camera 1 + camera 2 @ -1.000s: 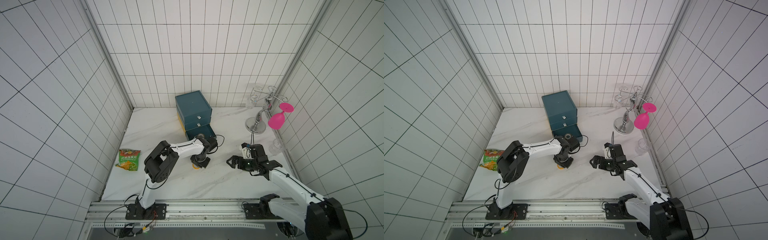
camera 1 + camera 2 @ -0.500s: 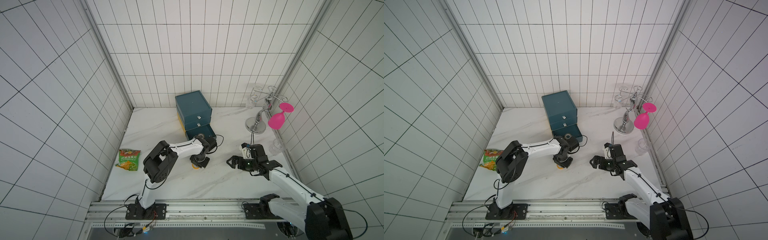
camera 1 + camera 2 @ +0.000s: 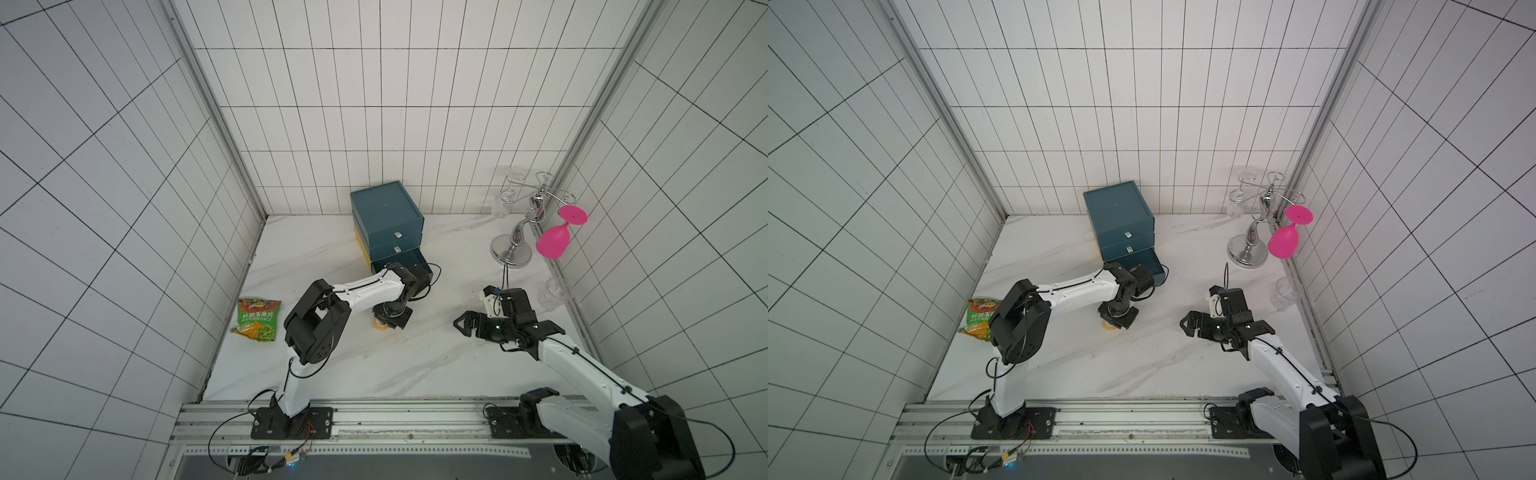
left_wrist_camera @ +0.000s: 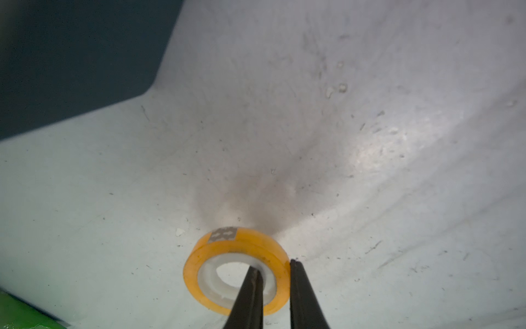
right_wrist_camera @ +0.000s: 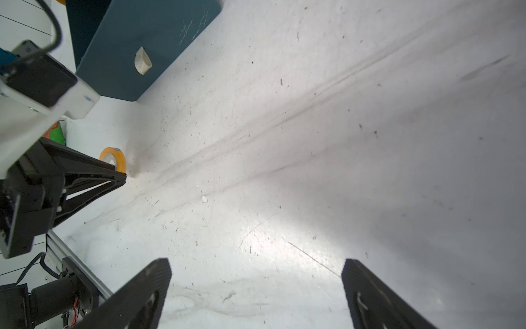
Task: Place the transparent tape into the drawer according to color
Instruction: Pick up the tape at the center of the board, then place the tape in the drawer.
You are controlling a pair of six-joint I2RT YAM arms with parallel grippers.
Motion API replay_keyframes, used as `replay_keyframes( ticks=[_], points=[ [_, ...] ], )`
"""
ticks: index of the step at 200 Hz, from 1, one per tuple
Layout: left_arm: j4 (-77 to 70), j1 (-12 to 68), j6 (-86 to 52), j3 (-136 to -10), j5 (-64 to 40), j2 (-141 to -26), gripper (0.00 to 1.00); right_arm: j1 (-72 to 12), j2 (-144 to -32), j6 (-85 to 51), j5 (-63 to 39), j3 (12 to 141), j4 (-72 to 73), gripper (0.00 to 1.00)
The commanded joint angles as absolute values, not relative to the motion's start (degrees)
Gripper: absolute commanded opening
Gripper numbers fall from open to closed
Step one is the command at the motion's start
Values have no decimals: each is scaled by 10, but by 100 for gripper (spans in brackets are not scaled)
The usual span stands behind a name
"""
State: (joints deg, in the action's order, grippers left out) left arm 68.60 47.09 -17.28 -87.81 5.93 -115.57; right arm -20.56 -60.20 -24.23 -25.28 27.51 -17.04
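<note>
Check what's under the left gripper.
An orange-yellow tape roll, wall pinched by the left gripper, one finger through its core. In both top views the gripper covers most of it.

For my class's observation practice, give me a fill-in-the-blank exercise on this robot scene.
The left tool is shut on the tape; the right tool is ___.
The cabinet has its ___ drawer pulled out.
The only coloured glass is ___.
Missing: open; bottom; pink.
</note>
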Motion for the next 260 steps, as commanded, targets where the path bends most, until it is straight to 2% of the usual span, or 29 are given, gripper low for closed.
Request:
replay_keyframes(
  ticks=[1,68,123,190,206,221,238,260],
  points=[
    [701,471,-170,-908,75,-1131,0,-197,-602,-240,-255,294,-175,99],
    [733,465,-155,-1049,107,-1151,0,-192,-604,-241,-254,298,-174,99],
    [735,443,-127,-1189,136,-1240,0,-188,-611,-242,-255,305,-169,99],
    [651,412,-119,-1167,165,-1265,0,-183,-608,-245,-256,301,-170,99],
    [643,411,-117,-1151,173,-1259,31,-183,-609,-246,-257,301,-169,99],
    [629,411,-120,-1129,176,-1243,49,-183,-613,-247,-258,302,-167,99],
    [614,411,-124,-1109,172,-1221,63,-184,-622,-249,-263,308,-161,99],
    [602,411,-131,-1090,161,-1187,71,-185,-637,-248,-270,320,-152,99]
  ],
)
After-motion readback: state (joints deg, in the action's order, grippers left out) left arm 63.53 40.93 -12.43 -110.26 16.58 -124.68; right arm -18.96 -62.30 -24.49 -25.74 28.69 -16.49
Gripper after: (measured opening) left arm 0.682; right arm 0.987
